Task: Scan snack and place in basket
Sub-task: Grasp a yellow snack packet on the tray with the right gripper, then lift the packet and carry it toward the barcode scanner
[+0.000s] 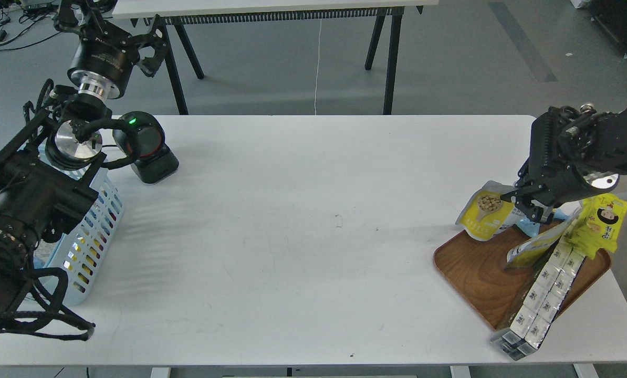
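The snack (486,216) is a small, flat pouch with a yellow-green front that shows nuts. It sits at the far left corner of the brown tray (473,273), on the right side of the counter (292,236). It leans up, with its top edge tipped back.

The right pincer (529,206) is at the pouch's right edge. Its fingers look closed on that edge, so I think it is grasping the snack.

The pouch looks light and thin. It is soft, so it will bend and crinkle if squeezed hard. The shiny skin may be slippery. The best place to hold is a flat sealed edge at the side or top, not the puffy middle. A hold by one edge may let it swing or twist.

The left pincer (150,50) is up high at the far left; it is open.

The basket (95,231) is far from the snack, at the left edge of the counter, with the scanner (148,149) just behind it.
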Motion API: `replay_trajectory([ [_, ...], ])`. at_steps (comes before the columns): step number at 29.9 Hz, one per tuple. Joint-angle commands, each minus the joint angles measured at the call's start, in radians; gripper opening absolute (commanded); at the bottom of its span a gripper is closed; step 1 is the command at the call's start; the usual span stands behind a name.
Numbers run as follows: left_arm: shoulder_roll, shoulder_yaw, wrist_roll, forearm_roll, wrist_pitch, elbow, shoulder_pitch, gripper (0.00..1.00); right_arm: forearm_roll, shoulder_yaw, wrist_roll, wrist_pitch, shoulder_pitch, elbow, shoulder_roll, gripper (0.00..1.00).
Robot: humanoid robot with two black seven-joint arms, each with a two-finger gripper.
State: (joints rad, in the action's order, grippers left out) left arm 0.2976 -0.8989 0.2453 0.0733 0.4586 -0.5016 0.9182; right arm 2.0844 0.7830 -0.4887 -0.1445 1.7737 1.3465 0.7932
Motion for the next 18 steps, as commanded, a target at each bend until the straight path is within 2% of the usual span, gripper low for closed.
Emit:
replay_trajectory([
  [1,0.008,0.0,-0.001,0.0,0.0,0.0,0.001,1.0,-0.006,-0.039,0.0,0.009,0.033,0.0,-0.002,0.0],
  [7,0.011,0.002,-0.001,0.0,0.0,0.0,0.001,1.0,-0.075,-0.189,0.0,0.011,0.038,-0.015,-0.029,0.0],
  [15,0.014,0.002,-0.004,0.0,0.002,-0.002,0.001,1.0,-0.076,-0.296,0.0,0.013,0.02,-0.05,-0.132,0.0],
  [18,0.017,0.002,-0.004,0.0,0.003,-0.002,0.001,1.0,-0.076,-0.35,0.0,0.013,-0.017,-0.081,-0.205,0.0],
])
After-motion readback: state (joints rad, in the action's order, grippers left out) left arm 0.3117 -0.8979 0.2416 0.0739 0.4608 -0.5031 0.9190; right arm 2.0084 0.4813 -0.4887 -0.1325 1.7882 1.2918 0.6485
